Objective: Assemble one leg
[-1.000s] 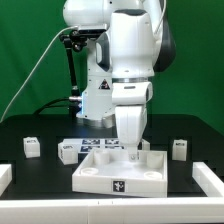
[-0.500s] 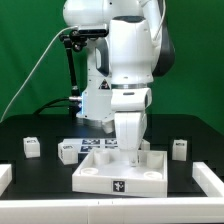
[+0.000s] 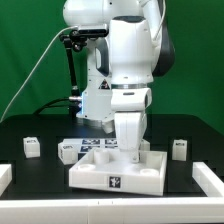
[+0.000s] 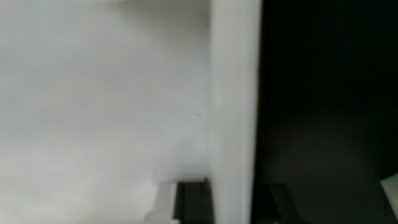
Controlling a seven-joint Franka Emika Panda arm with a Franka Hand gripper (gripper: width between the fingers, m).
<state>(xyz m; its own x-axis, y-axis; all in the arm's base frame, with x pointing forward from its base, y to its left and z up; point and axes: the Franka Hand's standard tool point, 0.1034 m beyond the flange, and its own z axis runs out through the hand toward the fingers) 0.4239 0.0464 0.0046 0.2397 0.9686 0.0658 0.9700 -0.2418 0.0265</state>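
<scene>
Three small white legs with marker tags stand on the black table: one at the exterior view's left [image 3: 31, 147], one beside it [image 3: 66, 152] and one at the right [image 3: 179, 149]. None is held. My gripper [image 3: 130, 150] is down at the far wall of the large white tray-like panel [image 3: 118, 178]. In the wrist view the panel's thin white wall [image 4: 235, 100] runs between my two black fingers [image 4: 192, 203], with my gripper [image 4: 233, 205] shut on it.
The marker board [image 3: 93, 146] lies flat behind the panel, partly hidden by it and by the arm. White pieces lie at the table's left edge [image 3: 5, 176] and right edge [image 3: 211, 178]. The robot base stands behind.
The panel has shifted slightly toward the exterior view's left with my gripper on its wall. The legs have not moved.
</scene>
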